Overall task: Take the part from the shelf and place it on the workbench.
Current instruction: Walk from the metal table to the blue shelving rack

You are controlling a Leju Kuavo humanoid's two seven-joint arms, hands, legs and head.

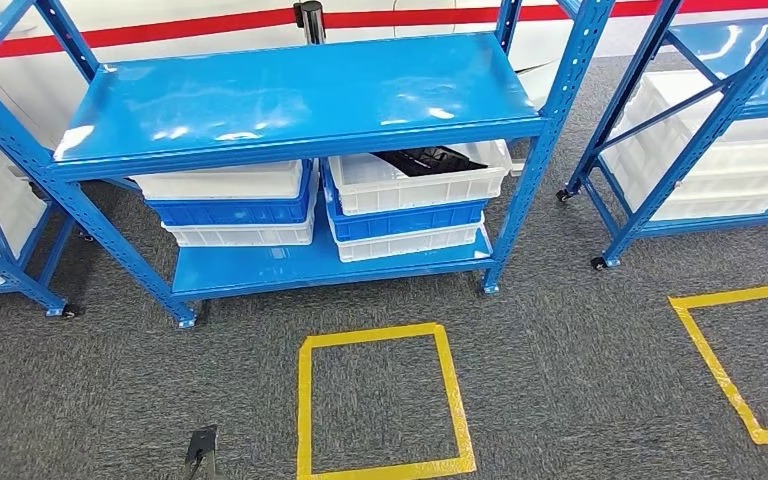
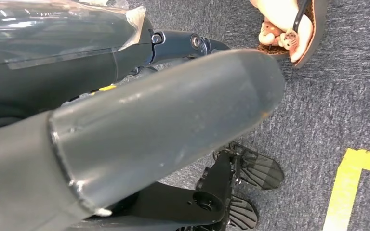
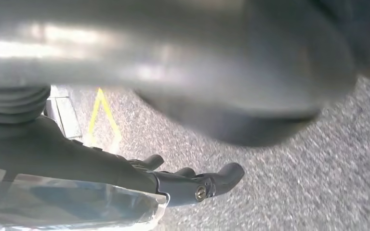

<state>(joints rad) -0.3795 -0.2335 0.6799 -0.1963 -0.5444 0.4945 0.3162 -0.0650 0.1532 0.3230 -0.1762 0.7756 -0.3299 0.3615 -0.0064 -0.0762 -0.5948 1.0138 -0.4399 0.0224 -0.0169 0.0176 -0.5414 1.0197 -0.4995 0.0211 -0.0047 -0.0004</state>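
Could knock an arm against the shelf (image 1: 290, 100) on the reach in: low top deck, little room above the bins (image 1: 415, 185) stacked under it. Could drag or tip the top white bin while lifting out the part (image 1: 428, 160), black, lying in that bin, well ahead of both hands and far from either. Could also brush a person's foot (image 2: 289, 29), sandalled, near the left hand (image 2: 149, 120), on a forward swing.

Nothing held at present. Left hand hanging low by the carpet, dark fingers (image 2: 183, 44) stretched out and bare. Right hand (image 3: 173, 178) much the same, fingers (image 3: 221, 175) loosely apart with nothing between them.

From the head: shelf, bins, part, and tape squares (image 1: 375, 334) on the carpet ahead. From the wrists instead: the hands themselves and the carpet just beside them; from the left wrist, the foot as well; from the right, a blurred strip of yellow tape beyond the hand.
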